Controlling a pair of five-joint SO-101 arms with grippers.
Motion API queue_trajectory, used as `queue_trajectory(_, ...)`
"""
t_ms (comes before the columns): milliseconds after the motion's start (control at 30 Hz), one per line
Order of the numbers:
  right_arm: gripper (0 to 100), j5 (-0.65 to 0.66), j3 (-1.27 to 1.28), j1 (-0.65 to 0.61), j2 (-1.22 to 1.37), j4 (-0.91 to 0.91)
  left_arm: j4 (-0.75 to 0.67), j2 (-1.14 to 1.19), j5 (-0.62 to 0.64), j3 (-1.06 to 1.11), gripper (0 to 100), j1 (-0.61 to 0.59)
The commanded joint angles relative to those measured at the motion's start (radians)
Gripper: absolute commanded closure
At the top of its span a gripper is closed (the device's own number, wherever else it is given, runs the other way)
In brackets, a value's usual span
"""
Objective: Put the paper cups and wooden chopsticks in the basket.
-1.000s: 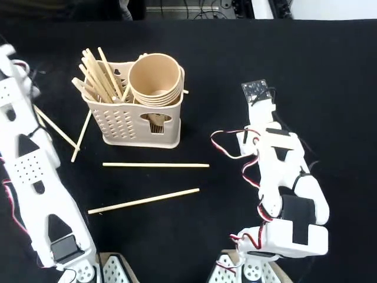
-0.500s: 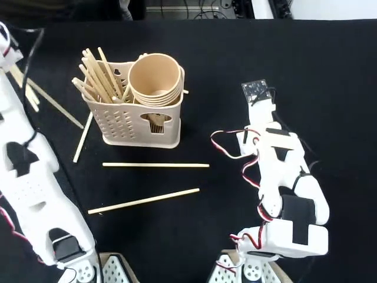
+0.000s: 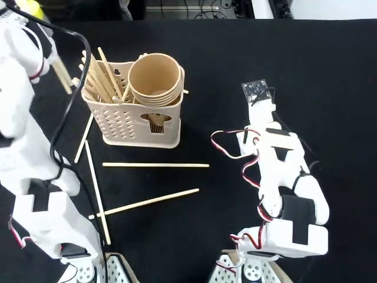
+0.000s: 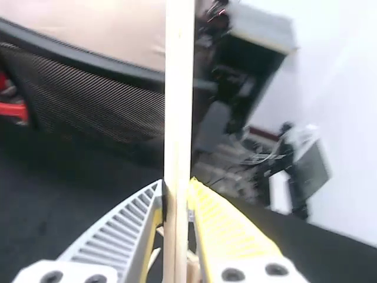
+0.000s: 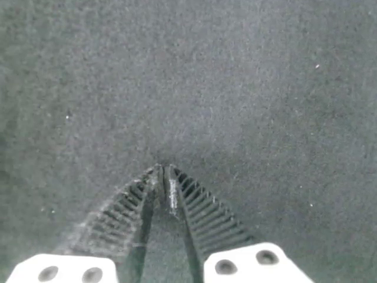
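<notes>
A beige perforated basket (image 3: pixel 138 121) stands at the back left of the black table, holding a stack of paper cups (image 3: pixel 154 78) and a bundle of wooden chopsticks (image 3: pixel 101 76). My left arm (image 3: pixel 23 59) is raised at the far left. Its gripper (image 4: pixel 175 190) is shut on a chopstick (image 4: pixel 178 106), whose end (image 3: pixel 62 75) shows just left of the basket. Several loose chopsticks lie in front of the basket: (image 3: pixel 156 165), (image 3: pixel 144 201), (image 3: pixel 97 191), (image 3: pixel 82 138). My right gripper (image 5: pixel 163 174) is shut on nothing, low over bare tabletop.
The right arm (image 3: pixel 277 159) sits folded on the right half of the table, well away from the basket. A cable loop from the left arm (image 3: pixel 68 112) hangs beside the basket's left side. Dark cloth (image 3: pixel 306 71) covers the table.
My left arm has risen from the table's left edge toward the back, carrying a chopstick up beside the basket. One long chopstick now lies slanted in front of it. The right arm is still.
</notes>
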Motion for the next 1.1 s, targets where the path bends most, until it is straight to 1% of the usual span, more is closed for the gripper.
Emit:
queue_trajectory(0,98.6,0.006,-0.005,-0.015,-0.045,0.002,-0.031,-0.031,0.052,-0.077,97,0.042)
queue_trajectory(67,98.6,0.006,-0.005,-0.015,-0.045,0.002,-0.041,-0.020,0.057,-0.071,97,0.056)
queue_trajectory(200,98.6,0.006,-0.005,-0.015,-0.045,0.002,0.003,-0.018,0.046,-0.071,97,0.059)
queue_trajectory(300,98.6,0.006,-0.005,-0.015,-0.045,0.002,0.006,-0.041,0.005,-0.059,97,0.059)
queue_trajectory(367,98.6,0.006,-0.005,-0.015,-0.045,0.002,0.006,-0.063,-0.023,-0.015,97,0.061)
queue_trajectory(467,98.6,0.006,-0.005,-0.015,-0.045,0.002,0.006,-0.120,-0.029,0.128,97,0.084)
queue_trajectory(600,98.6,0.006,-0.005,-0.015,-0.045,0.002,0.003,-0.252,-0.028,0.386,97,0.116)
queue_trajectory(700,98.6,0.006,-0.005,-0.015,-0.045,0.002,-0.025,-0.344,-0.032,0.552,97,0.134)
queue_trajectory(933,98.6,0.006,-0.005,-0.015,-0.045,0.002,-0.219,-0.569,-0.072,0.941,97,0.142)
queue_trajectory(1000,98.6,0.006,-0.005,-0.015,-0.045,0.002,-0.318,-0.660,-0.072,1.104,97,0.142)
queue_trajectory(1067,98.6,0.006,-0.005,-0.015,-0.045,0.002,-0.460,-0.769,-0.072,1.291,97,0.142)
